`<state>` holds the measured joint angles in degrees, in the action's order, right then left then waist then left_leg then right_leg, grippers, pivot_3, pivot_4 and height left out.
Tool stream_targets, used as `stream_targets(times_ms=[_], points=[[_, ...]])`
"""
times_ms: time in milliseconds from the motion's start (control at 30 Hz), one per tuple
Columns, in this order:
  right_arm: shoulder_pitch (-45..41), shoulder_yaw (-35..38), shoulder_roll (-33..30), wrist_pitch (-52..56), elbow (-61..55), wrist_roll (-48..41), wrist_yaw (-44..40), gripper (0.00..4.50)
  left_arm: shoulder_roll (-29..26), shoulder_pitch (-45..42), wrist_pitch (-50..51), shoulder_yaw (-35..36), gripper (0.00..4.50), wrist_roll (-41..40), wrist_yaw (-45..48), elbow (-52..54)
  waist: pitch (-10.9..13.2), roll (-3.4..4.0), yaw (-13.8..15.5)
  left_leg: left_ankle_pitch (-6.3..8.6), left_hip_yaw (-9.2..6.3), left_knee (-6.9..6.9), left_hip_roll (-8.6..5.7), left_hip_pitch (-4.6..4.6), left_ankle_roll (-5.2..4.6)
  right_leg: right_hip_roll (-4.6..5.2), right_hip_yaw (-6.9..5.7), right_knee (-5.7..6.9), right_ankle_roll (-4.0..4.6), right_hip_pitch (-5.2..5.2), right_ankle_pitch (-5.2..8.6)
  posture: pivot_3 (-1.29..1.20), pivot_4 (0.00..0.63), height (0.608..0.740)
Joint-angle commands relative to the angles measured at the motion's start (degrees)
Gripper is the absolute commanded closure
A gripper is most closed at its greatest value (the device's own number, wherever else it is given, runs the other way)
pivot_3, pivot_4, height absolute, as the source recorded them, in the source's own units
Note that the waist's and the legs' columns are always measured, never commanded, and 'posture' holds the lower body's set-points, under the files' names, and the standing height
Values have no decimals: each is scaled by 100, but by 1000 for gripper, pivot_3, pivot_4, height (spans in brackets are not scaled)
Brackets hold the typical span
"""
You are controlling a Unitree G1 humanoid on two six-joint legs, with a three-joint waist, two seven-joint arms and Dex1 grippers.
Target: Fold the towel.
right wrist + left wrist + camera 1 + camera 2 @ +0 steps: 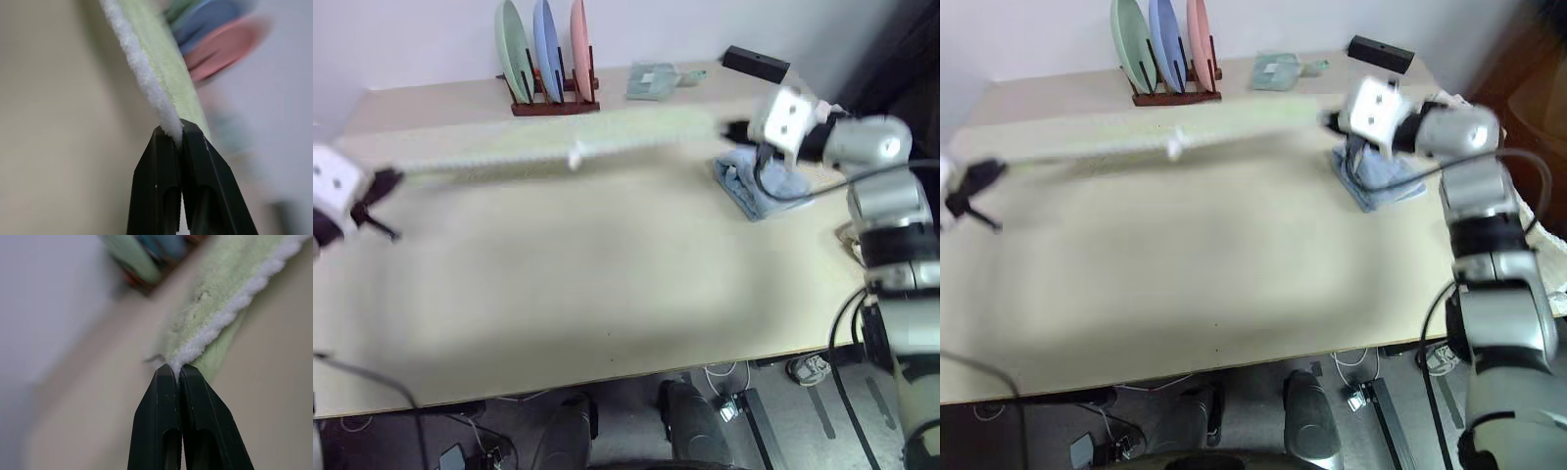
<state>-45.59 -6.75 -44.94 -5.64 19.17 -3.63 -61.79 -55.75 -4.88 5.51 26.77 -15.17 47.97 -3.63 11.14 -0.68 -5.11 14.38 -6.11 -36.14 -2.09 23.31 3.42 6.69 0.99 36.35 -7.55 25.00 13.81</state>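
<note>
The light green towel (558, 147) with whitish edging hangs stretched in a long band above the far half of the table, between my two grippers. My left gripper (396, 178) is shut on its left end, where the wrist view shows the white edging (215, 325) pinched between the black fingers (159, 426). On the right, my right gripper (729, 129) is shut on the other end, the towel's edge (146, 83) rising out of its closed fingers (156, 191). A small white loop (575, 157) dangles near the towel's middle.
A wooden rack with green, blue and pink plates (546, 54) stands at the table's far edge behind the towel. A folded light blue towel (759, 188) lies under the right arm. A pale green dustpan (651, 80) and a black box (756, 64) sit far right.
</note>
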Motion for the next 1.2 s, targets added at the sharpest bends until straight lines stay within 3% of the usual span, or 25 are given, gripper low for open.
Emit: stream_targets(times_ms=[33,167,267,433,600,767,1200], points=[[934,403,-652,947,-1552,-518,-448,4461,-127,1189,719,803,4500,-326,541,1188,1,3,47,0,3,-5,0,-3,0,0,3,3,3,-2,-2,0,150,740],[1968,751,-1392,2060,-2669,-1221,-985,4461,52,2460,1468,1295,4500,-732,983,2355,5,3,158,-1,19,-13,3,-71,-2,-2,13,4,25,-66,1,0,150,740],[2219,899,-1614,2422,-3023,-1451,-1083,4461,65,2742,1765,1467,4500,-895,1081,2665,4,-1,255,-1,18,-21,10,-136,-2,-5,7,-7,35,-142,17,0,150,740],[1826,616,-1347,2203,-2593,-1078,-843,4461,-99,2148,1598,882,4500,-519,861,2129,1,-5,307,0,21,-18,14,-171,-2,-7,5,-27,38,-183,17,0,150,740],[818,-13,-523,1424,-1115,-105,-129,4461,130,573,1119,-190,4500,152,55,852,1,-7,273,-1,27,-11,11,-175,-2,-8,7,-24,48,-179,2,0,150,740],[147,-342,186,785,313,412,304,4461,362,-292,606,-955,4500,746,-371,-273,0,-8,250,-1,28,4,9,-166,-2,-6,9,-22,19,-159,-11,0,150,740],[-211,-404,671,-26,1710,769,532,4461,661,-626,450,-1334,4500,764,-453,-860,0,-8,256,-2,20,-2,6,-110,0,-7,7,-15,11,-110,-16,0,150,740]])
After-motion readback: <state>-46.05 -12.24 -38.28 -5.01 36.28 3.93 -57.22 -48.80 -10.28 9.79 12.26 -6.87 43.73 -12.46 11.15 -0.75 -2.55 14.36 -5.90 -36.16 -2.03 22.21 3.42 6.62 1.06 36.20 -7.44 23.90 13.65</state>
